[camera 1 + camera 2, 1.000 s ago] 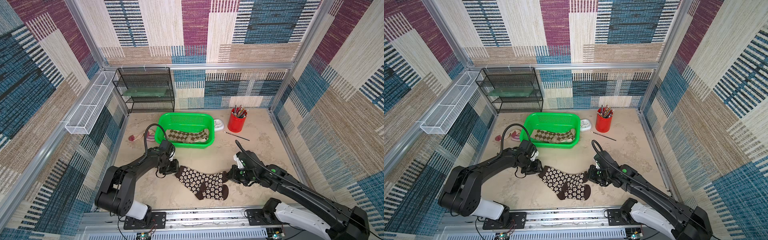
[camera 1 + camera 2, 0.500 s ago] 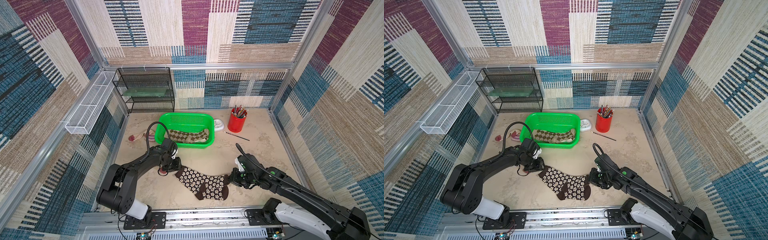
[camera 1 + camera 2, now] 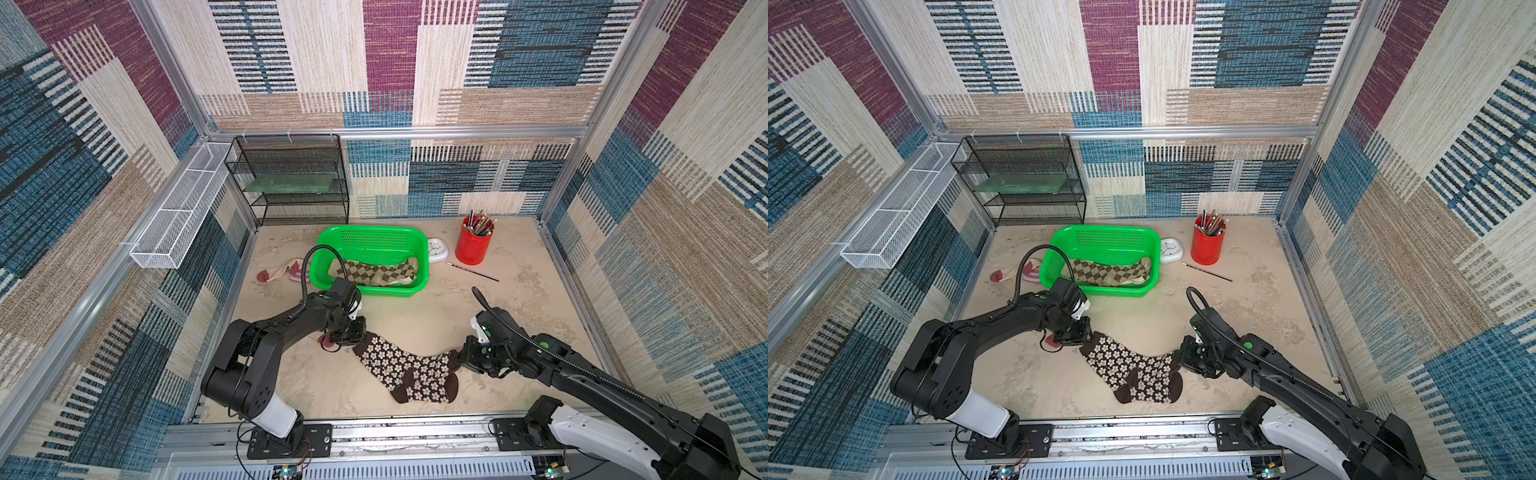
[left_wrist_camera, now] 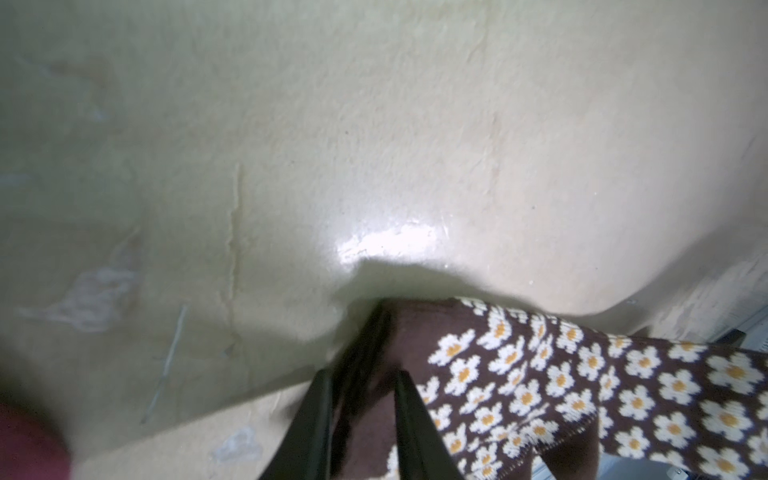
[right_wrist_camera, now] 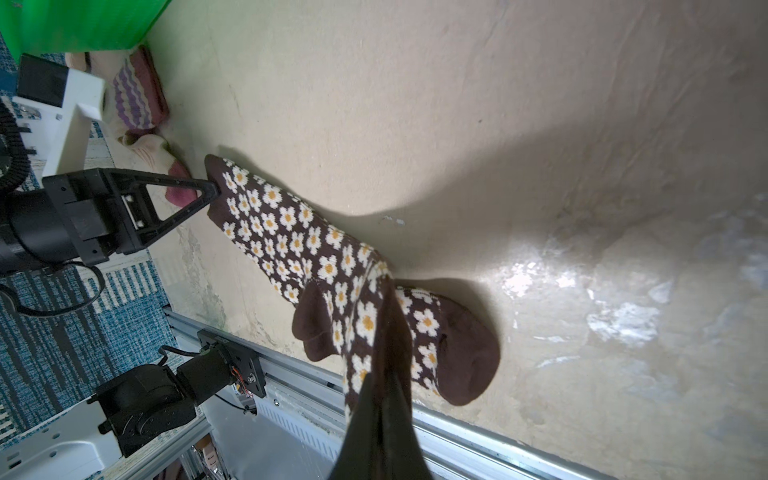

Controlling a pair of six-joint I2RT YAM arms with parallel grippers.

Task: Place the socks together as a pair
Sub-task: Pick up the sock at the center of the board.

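Two dark brown daisy socks (image 3: 390, 359) (image 3: 1117, 361) lie overlapping at the front middle of the table. My left gripper (image 3: 358, 337) (image 3: 1084, 338) (image 4: 361, 374) is at the left sock's cuff, with the brown cuff between its closed-in fingers. My right gripper (image 3: 460, 360) (image 3: 1181, 360) (image 5: 384, 299) is shut on the socks' right end, and the fabric is pinched and slightly raised (image 5: 286, 232). A tan argyle sock (image 3: 374, 272) lies in the green basket. A cream sock with purple stripes and a maroon toe (image 3: 282, 272) lies left of the basket. Another maroon toe (image 3: 326, 338) shows under the left gripper.
The green basket (image 3: 424, 266) stands at mid-back with a white clock (image 3: 437, 249), a red pencil cup (image 3: 473, 247) and a loose pencil (image 3: 471, 271) to its right. A black mesh shelf (image 3: 291, 183) is at the back left. A white wire tray (image 3: 178, 216) hangs on the left wall.
My left gripper has moved right onto the daisy sock's cuff, and its jaws have narrowed around it. My right gripper has shifted slightly right and toward the front, still gripping.
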